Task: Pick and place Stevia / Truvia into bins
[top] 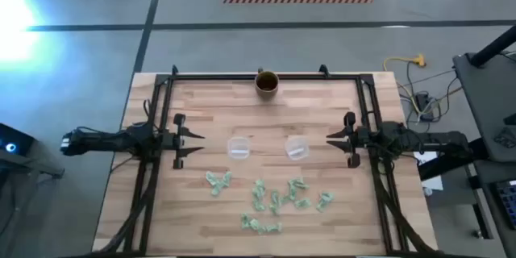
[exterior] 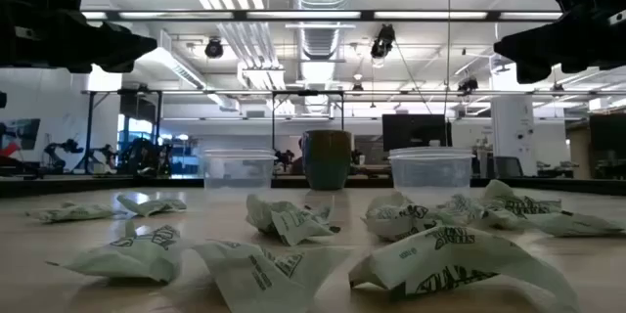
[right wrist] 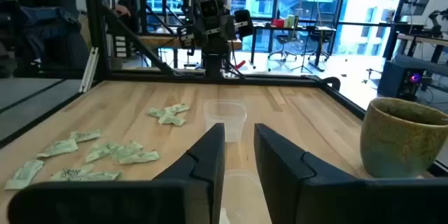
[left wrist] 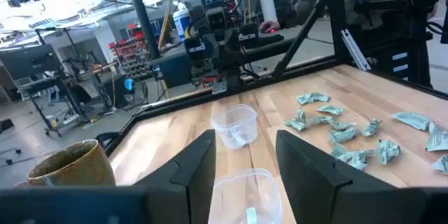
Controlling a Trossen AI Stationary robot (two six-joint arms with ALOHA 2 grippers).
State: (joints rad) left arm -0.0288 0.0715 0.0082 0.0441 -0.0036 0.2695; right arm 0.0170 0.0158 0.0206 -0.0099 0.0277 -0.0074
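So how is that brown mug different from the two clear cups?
The mug is brown-gold and opaque; the clear cups are see-through plastic. The mug stands alone at the table's far edge; the cups sit side by side mid-table, nearer the green packets. All three stand upright.

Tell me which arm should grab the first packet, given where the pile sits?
Right, probably. Most packets lie nearer the right gripper, which is only slightly open beside its clear cup. The left gripper has only a small cluster nearby.
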